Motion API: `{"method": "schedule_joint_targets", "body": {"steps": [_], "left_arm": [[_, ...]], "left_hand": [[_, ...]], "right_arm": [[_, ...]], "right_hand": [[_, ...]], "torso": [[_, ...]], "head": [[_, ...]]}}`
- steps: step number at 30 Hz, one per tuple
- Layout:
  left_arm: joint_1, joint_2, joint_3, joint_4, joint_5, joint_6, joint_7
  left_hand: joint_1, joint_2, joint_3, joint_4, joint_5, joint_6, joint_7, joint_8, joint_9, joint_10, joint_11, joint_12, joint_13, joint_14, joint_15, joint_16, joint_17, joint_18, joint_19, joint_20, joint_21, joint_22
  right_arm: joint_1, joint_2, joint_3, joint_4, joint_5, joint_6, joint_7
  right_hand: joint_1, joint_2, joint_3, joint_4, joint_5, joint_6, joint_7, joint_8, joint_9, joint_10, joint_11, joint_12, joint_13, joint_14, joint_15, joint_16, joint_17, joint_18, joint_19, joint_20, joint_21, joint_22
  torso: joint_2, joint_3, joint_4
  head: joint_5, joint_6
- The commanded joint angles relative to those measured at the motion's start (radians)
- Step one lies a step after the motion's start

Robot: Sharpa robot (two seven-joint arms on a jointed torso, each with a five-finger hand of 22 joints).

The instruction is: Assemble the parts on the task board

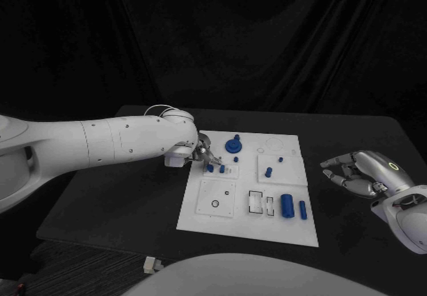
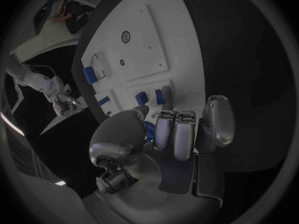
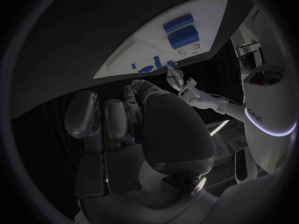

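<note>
A: White task board [image 1: 267, 231] in the middle of the black counter [image 1: 116, 203], head view first. Blue parts on it: big cylinder [image 1: 286, 205] and thin cylinder [image 1: 302, 210] near the front right, round knobbed piece [image 1: 234, 145] at the back, small pegs [image 1: 216, 168] mid-left.

B: Left hand?

A: Left hand [image 1: 197, 153] is over the board's back-left part, fingertips right at the small pegs. Can't tell from here if it pinches one.

B: Right hand?

A: Right hand [image 1: 360, 172] is off the board, to its right over bare counter, fingers curled inward, nothing in them.

B: Left wrist view.

A: Left hand [image 2: 171, 134] fills the middle, fingers [image 2: 181, 134] bent down together, one finger stretched out onto the board [image 2: 149, 40]. Small blue pegs [image 2: 142, 98] just beside that fingertip, a bit of blue between thumb and fingers. Whether it's gripped, can't tell. Right hand [image 2: 62, 100] is far off past the board edge.

B: Right wrist view.

A: Right hand [image 3: 134, 127] has its fingers folded toward the palm, holding nothing. Board [image 3: 143, 52] is well apart from it, the two blue cylinders [image 3: 181, 30] on its near end, small pegs [image 3: 152, 66] further along with the left hand [image 3: 176, 78] at them.
</note>
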Motion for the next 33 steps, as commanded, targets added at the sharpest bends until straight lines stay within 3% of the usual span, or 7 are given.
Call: {"method": "schedule_joint_targets", "body": {"steps": [1, 5, 9, 12, 14, 22, 33], "left_arm": [[-0.004, -0.003, -0.001, 0.000, 0.004, -0.014, 0.021], [-0.004, -0.004, -0.001, 0.001, 0.004, -0.016, 0.030], [-0.004, -0.005, -0.001, 0.004, 0.004, -0.019, 0.038], [-0.004, -0.006, -0.001, 0.007, 0.004, -0.020, 0.039], [-0.004, -0.008, -0.001, 0.009, 0.004, -0.020, 0.039], [-0.004, -0.016, -0.001, 0.018, 0.004, -0.030, 0.042], [-0.003, -0.022, -0.001, 0.027, 0.004, -0.033, 0.047]], "left_hand": [[0.020, 0.008, -0.010, -0.001, 0.037, 0.000, -0.002, 0.010, 0.008, 0.037, 0.001, -0.001, 0.222, 0.106, 0.002, 0.003, 0.263, 0.016, -0.005, -0.001, -0.003, 0.172], [0.031, 0.011, -0.014, -0.002, 0.056, -0.003, -0.003, 0.014, 0.012, 0.036, 0.000, -0.002, 0.221, 0.106, 0.002, 0.003, 0.263, 0.016, -0.006, -0.001, -0.003, 0.171], [0.079, 0.018, -0.008, -0.015, 0.124, -0.008, -0.006, 0.025, 0.021, 0.035, -0.003, -0.003, 0.221, 0.106, 0.000, 0.003, 0.263, 0.016, -0.007, -0.003, -0.004, 0.171], [0.084, 0.019, -0.007, -0.015, 0.133, -0.007, -0.007, 0.027, 0.022, 0.036, -0.003, -0.002, 0.221, 0.106, -0.001, 0.003, 0.263, 0.016, -0.006, -0.004, -0.002, 0.172], [0.103, 0.021, 0.000, -0.017, 0.197, -0.002, -0.010, 0.032, 0.023, 0.036, -0.006, -0.002, 0.221, 0.106, -0.003, 0.003, 0.263, 0.016, -0.005, -0.006, -0.001, 0.172], [0.132, 0.026, 0.026, -0.020, 0.277, 0.011, -0.017, 0.038, 0.019, 0.038, -0.012, 0.001, 0.222, 0.106, -0.008, 0.003, 0.263, 0.015, -0.001, -0.010, 0.005, 0.173], [0.168, 0.009, 0.089, -0.051, 0.259, 0.013, -0.021, 0.035, 0.010, 0.039, -0.017, 0.001, 0.222, 0.106, -0.012, 0.003, 0.263, 0.014, 0.000, -0.014, 0.005, 0.173]], "right_arm": [[-0.003, 0.000, 0.001, -0.001, -0.002, 0.005, -0.019], [-0.003, 0.000, 0.001, -0.001, -0.002, 0.006, -0.020], [-0.003, 0.001, 0.001, -0.002, -0.002, 0.006, -0.021], [-0.003, 0.001, 0.001, -0.003, -0.002, 0.007, -0.022], [-0.003, 0.001, 0.001, -0.003, -0.002, 0.008, -0.022], [-0.003, 0.002, 0.001, -0.004, -0.002, 0.008, -0.023], [-0.004, 0.002, 0.001, -0.005, -0.002, 0.009, -0.023]], "right_hand": [[0.005, -0.001, 0.006, -0.001, 0.004, -0.006, 0.003, -0.002, -0.001, -0.004, 0.000, -0.006, -0.212, 0.032, -0.004, -0.002, -0.001, 0.002, -0.003, 0.000, -0.005, 0.146], [0.005, -0.001, 0.006, -0.001, 0.004, -0.006, 0.003, -0.002, -0.001, -0.004, 0.000, -0.006, -0.212, 0.032, -0.004, -0.002, -0.001, 0.002, -0.003, 0.000, -0.005, 0.146], [0.005, -0.001, 0.006, -0.001, 0.004, -0.006, 0.003, -0.002, -0.001, -0.004, 0.000, -0.006, -0.212, 0.032, -0.004, -0.002, -0.001, 0.002, -0.003, 0.000, -0.005, 0.146], [0.005, -0.001, 0.006, -0.001, 0.004, -0.006, 0.003, -0.002, -0.001, -0.004, 0.000, -0.006, -0.212, 0.032, -0.004, -0.002, -0.001, 0.002, -0.003, 0.000, -0.005, 0.146], [0.005, -0.001, 0.006, -0.001, 0.004, -0.006, 0.003, -0.002, -0.001, -0.004, 0.000, -0.006, -0.212, 0.032, -0.004, -0.002, -0.001, 0.002, -0.003, 0.000, -0.005, 0.146], [0.005, -0.001, 0.006, -0.001, 0.004, -0.006, 0.003, -0.002, -0.001, -0.004, 0.000, -0.006, -0.212, 0.032, -0.004, -0.002, -0.001, 0.002, -0.003, 0.000, -0.005, 0.146], [0.005, -0.001, 0.006, -0.001, 0.004, -0.006, 0.003, -0.002, -0.001, -0.004, 0.000, -0.006, -0.212, 0.032, -0.004, -0.002, -0.001, 0.002, -0.003, 0.000, -0.005, 0.146]], "torso": [[0.000, 0.0000, 0.0000], [-0.001, 0.0003, 0.0001], [-0.001, 0.0012, 0.0003], [0.000, 0.0003, -0.0005], [0.000, 0.0003, -0.0005], [0.001, 0.0001, -0.0001], [0.000, 0.0003, 0.0002]], "head": [[0.000, 0.000], [-0.001, 0.000], [-0.001, 0.000], [0.001, 0.000], [0.001, 0.000], [0.001, 0.000], [0.000, 0.000]]}}
